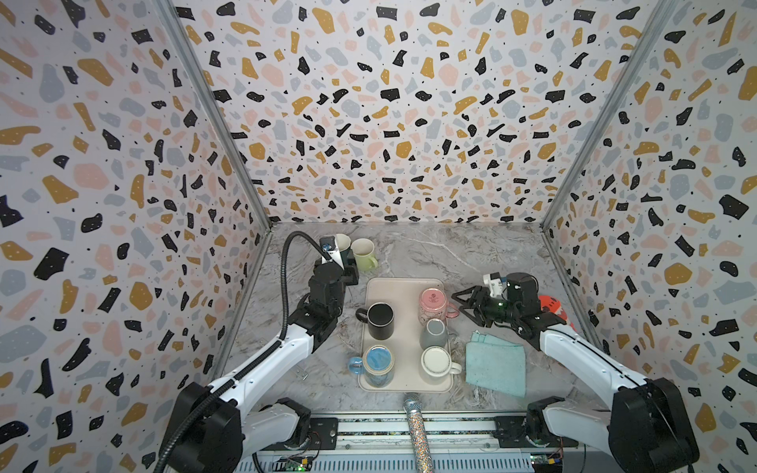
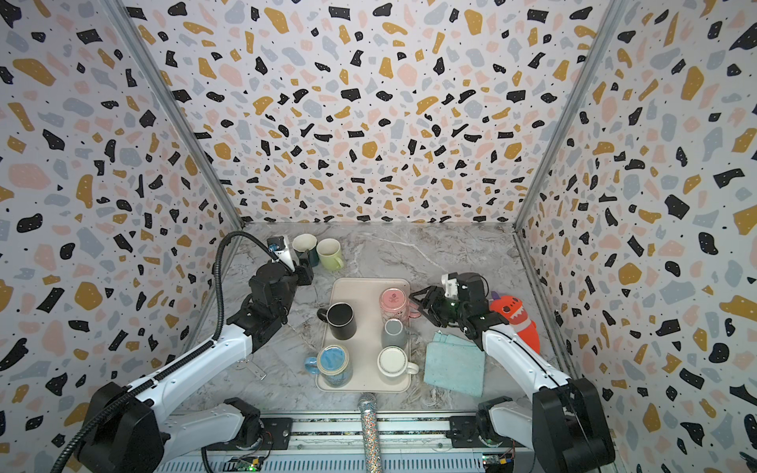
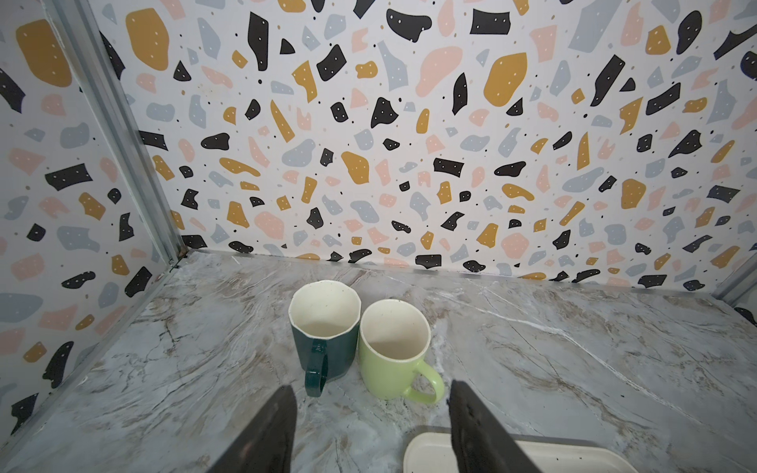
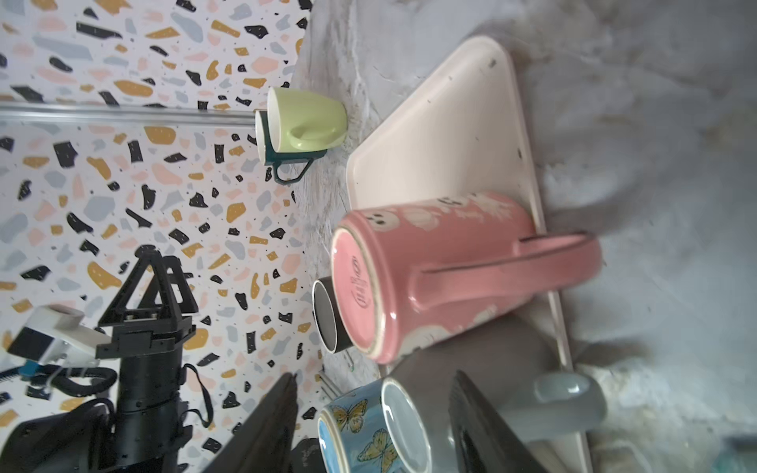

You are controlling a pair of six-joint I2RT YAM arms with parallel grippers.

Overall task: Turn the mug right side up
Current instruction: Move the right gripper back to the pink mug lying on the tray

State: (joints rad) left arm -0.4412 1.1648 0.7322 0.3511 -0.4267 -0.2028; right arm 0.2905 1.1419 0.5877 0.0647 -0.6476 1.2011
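A pink mug [image 1: 433, 305] [image 2: 394, 303] [image 4: 442, 278] stands upside down on the beige tray [image 1: 393, 286] [image 2: 360, 286], base up, with its handle pointing right. Just right of that handle my right gripper [image 1: 459, 303] [image 2: 414, 301] [image 4: 375, 374] hovers, turned on its side and open, holding nothing. At the back left my left gripper [image 1: 349, 264] [image 2: 306, 268] [image 3: 370, 387] is open and empty, a little in front of an upright green mug [image 1: 363, 254] [image 3: 393, 348] and an upright dark teal mug [image 1: 342, 243] [image 3: 325, 327].
Also on the tray are a black mug [image 1: 381, 321], a grey mug [image 1: 434, 333], a blue butterfly mug [image 1: 377, 364] and a white mug [image 1: 436, 360]. A teal cloth [image 1: 495, 364] lies right of the tray. An orange toy [image 2: 516, 315] sits behind my right arm, and a glitter microphone [image 1: 415, 426] lies at the front edge.
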